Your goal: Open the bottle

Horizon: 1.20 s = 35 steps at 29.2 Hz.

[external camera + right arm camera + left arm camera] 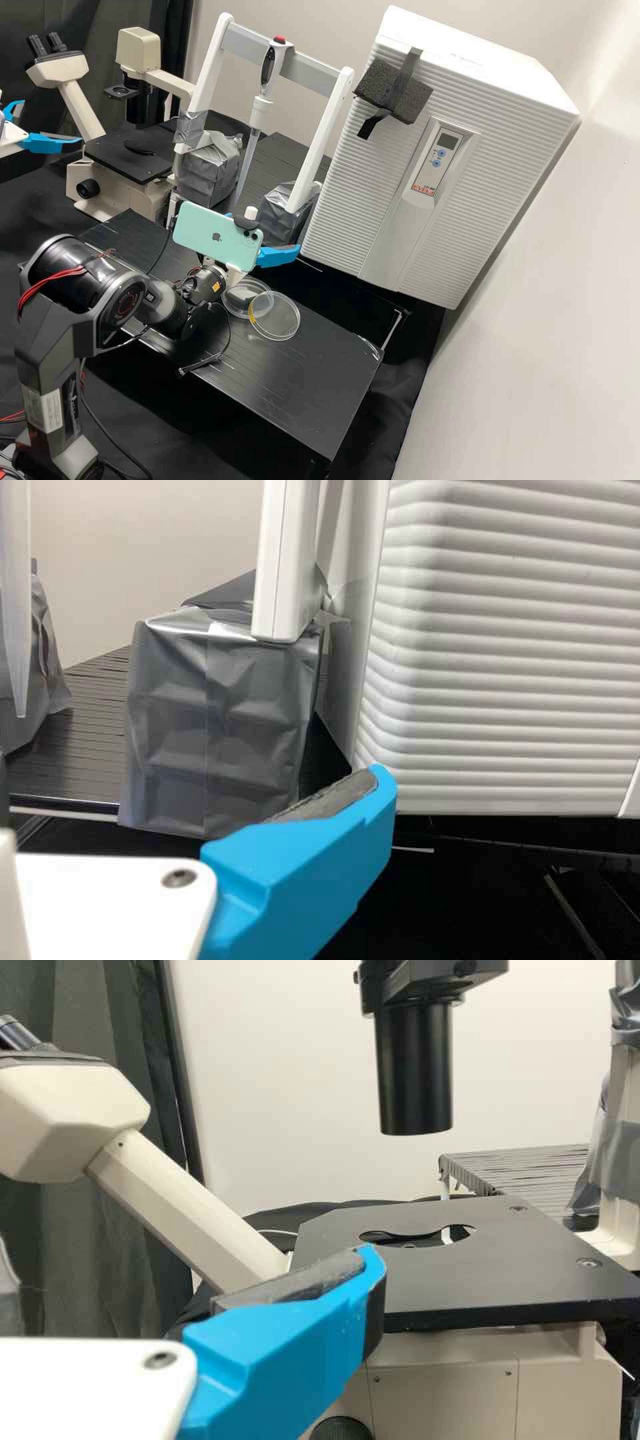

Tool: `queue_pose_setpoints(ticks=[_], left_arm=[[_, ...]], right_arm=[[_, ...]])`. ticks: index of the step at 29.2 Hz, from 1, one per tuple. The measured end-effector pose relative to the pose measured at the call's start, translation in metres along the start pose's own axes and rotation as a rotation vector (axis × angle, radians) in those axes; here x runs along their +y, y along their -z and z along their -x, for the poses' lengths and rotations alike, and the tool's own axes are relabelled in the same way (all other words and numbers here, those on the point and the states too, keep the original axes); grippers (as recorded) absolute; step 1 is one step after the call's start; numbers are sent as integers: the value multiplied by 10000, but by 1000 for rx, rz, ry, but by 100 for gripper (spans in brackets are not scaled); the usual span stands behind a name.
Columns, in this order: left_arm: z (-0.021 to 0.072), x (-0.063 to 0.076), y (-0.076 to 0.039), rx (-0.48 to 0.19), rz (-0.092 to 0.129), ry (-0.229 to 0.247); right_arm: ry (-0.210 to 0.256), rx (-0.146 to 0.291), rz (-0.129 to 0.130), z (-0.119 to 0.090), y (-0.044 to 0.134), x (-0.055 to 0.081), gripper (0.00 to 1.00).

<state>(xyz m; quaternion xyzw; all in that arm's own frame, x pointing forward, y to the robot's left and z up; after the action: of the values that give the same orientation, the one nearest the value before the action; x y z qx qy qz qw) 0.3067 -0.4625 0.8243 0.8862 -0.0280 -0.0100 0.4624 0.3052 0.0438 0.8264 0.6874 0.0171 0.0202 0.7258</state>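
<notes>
The white knob of the phone holder's clamp is seen at about 9 o'clock of the high view's centre, just at the top edge of the phone (217, 235) carried on the right arm. What it rests on cannot be told. The right gripper (275, 255) is placed just at 4 o'clock of the knob, beside a grey taped block (283, 213). It is open, and no bottle is held in it. In the right wrist view that gripper (330, 830) is seen before the same taped block (215, 740) and the ribbed white cabinet (500, 650).

The left gripper (43, 127) is found at the 9 o'clock edge of the high view, well apart from the knob. Its blue fingers (50, 141) are spread apart and nothing is held between them. In the left wrist view it (300, 1310) is seen close to the black stage (480, 1260) of the microscope (113, 153).

Two clear dishes (275, 319) are laid touching on the black bench (320, 387), at 5 o'clock of the phone. A pipette (263, 93) is hung in a white frame (307, 67) at 12 o'clock of the knob. The cabinet (440, 153) is stood at 3 o'clock, with a dark foam pad (393, 93) strapped to its upper corner.
</notes>
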Motion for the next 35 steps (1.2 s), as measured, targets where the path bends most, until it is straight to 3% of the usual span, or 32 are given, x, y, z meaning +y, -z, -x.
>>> queue_pose_setpoints(ticks=[12,15,20,22,26,29,35], left_arm=[[4,-5,-7,-8,-6,2],[51,-21,-34,-38,9,11],[243,29,-157,-168,54,-3],[339,61,-199,-241,61,-23],[541,123,-235,-360,109,-57],[683,132,-232,-398,126,-40],[935,120,-254,-434,191,-4]], right_arm=[[0,0,0,0,0,0,100],[0,0,0,0,0,0,100],[0,0,0,0,0,0,100],[0,0,0,0,0,0,100],[0,0,0,0,0,0,100],[0,0,0,0,0,0,100],[0,0,0,0,0,0,100]])
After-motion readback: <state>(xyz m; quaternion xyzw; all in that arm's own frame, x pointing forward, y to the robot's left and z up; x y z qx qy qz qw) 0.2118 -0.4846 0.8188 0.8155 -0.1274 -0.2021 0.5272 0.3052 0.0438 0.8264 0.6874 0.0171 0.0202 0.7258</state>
